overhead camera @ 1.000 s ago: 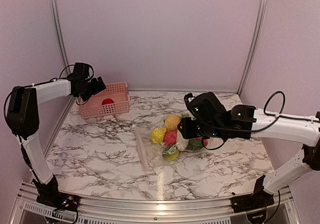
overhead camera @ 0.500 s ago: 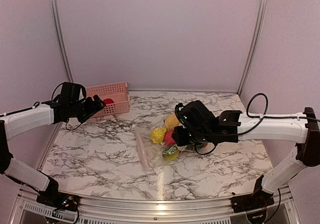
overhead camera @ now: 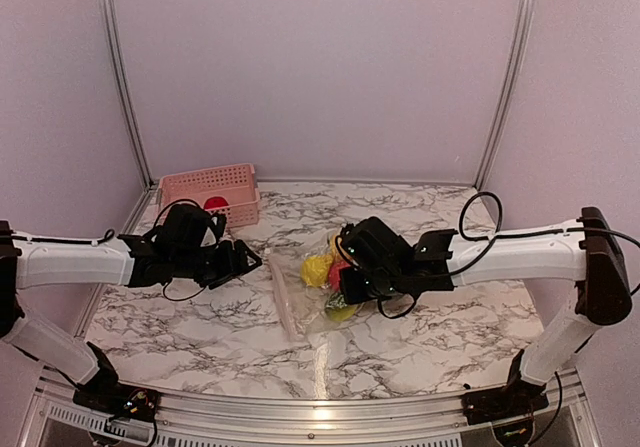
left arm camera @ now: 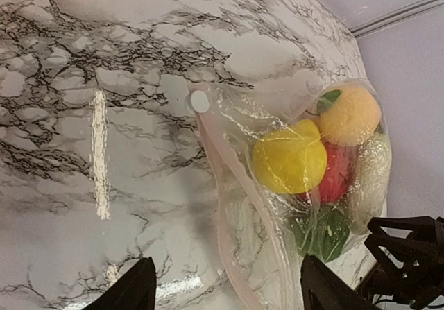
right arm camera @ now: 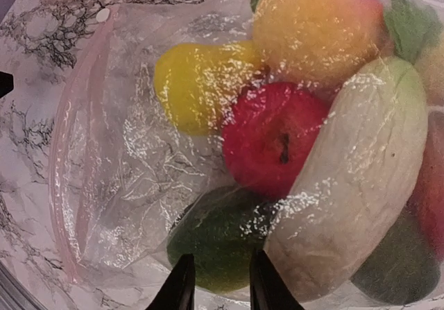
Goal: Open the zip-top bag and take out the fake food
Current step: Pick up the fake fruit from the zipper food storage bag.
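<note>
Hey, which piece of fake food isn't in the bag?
The red one in the pink basket; every other piece sits inside the zip-top bag.

Top view: high behind the arm bases (overhead camera: 110, 397), facing the back wall (overhead camera: 320, 67). Wrist views: close, angled downward; all three share the bag (right arm camera: 104, 185).

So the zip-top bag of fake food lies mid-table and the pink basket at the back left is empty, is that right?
Not quite: the pink basket is not empty; the top external view shows a red piece inside it. The zip-top bag of fake food does lie mid-table.
</note>
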Tool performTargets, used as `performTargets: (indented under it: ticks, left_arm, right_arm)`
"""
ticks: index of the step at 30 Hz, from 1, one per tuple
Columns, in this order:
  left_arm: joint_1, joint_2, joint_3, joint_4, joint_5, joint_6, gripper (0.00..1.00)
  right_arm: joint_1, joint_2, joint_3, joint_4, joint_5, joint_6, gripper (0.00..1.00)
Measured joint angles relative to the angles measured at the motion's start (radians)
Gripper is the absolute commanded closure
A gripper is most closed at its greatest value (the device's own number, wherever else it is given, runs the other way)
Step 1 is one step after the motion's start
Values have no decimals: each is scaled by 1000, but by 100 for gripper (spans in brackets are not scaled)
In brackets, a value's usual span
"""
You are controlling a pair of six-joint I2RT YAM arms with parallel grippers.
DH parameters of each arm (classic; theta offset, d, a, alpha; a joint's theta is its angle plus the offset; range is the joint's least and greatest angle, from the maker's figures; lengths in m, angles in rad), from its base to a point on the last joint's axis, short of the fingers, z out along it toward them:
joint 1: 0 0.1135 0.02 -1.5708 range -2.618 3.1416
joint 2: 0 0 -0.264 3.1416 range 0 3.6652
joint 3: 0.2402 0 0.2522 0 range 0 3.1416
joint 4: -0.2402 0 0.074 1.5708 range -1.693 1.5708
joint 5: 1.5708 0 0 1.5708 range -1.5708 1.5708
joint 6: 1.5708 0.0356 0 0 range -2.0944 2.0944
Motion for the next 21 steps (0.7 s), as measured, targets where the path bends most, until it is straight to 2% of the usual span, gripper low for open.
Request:
performTargets:
  ticks: [4,8,15,21]
  left_arm:
    - [-54,64,0,57,9,-24,61]
    - [-80,111,-5,105,16,-51,70]
    - [-131,214,-5,179,28,-85,80]
    - [-169,284,15,197,35,-101,82]
  right_arm:
    - [0,25,0,-1,13,19,79]
    - [0,36,0,-8,26,35,81]
    - [0,39,-1,-10,39,55,85]
    - [0,49,-1,-15,44,64,88]
